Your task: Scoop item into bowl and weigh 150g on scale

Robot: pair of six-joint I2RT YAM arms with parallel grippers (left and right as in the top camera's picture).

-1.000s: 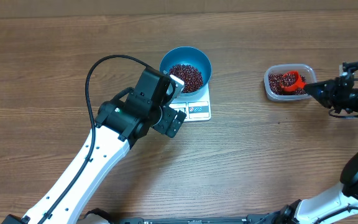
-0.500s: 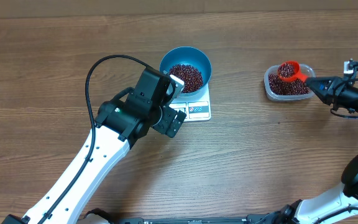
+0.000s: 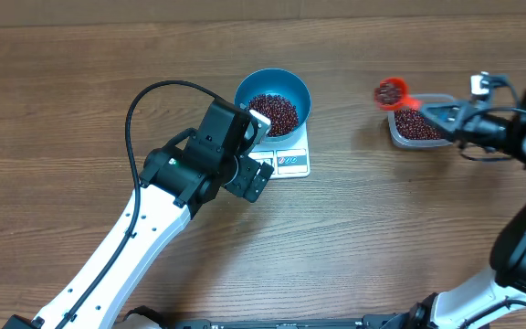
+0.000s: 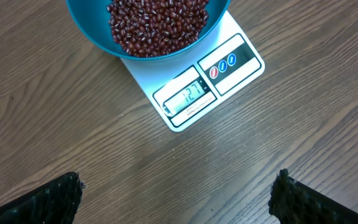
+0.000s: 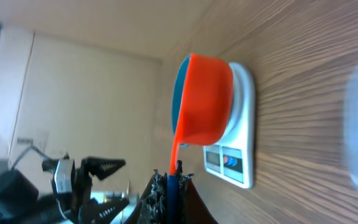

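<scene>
The blue bowl (image 3: 273, 102) holds a heap of dark red-brown beans (image 3: 274, 111) and stands on the white scale (image 3: 290, 163), whose display (image 4: 186, 96) is lit. My left gripper (image 3: 255, 151) hovers open over the scale's near-left side, with bare table between its fingertips (image 4: 58, 198). My right gripper (image 3: 444, 116) is shut on the handle of an orange scoop (image 3: 392, 92). The scoop carries beans in the air just left of the clear tub (image 3: 420, 126). In the right wrist view the scoop (image 5: 207, 109) hangs in front of the bowl (image 5: 177, 93) and scale (image 5: 240, 146).
The clear plastic tub at the right still has beans in it. The left arm's black cable (image 3: 144, 100) loops over the table left of the bowl. Bare wooden table (image 3: 363, 238) lies between the scale and the tub.
My right gripper has lifted the bean-filled scoop out of the tub and carried it left, toward the bowl. The left arm, bowl and scale have not moved.
</scene>
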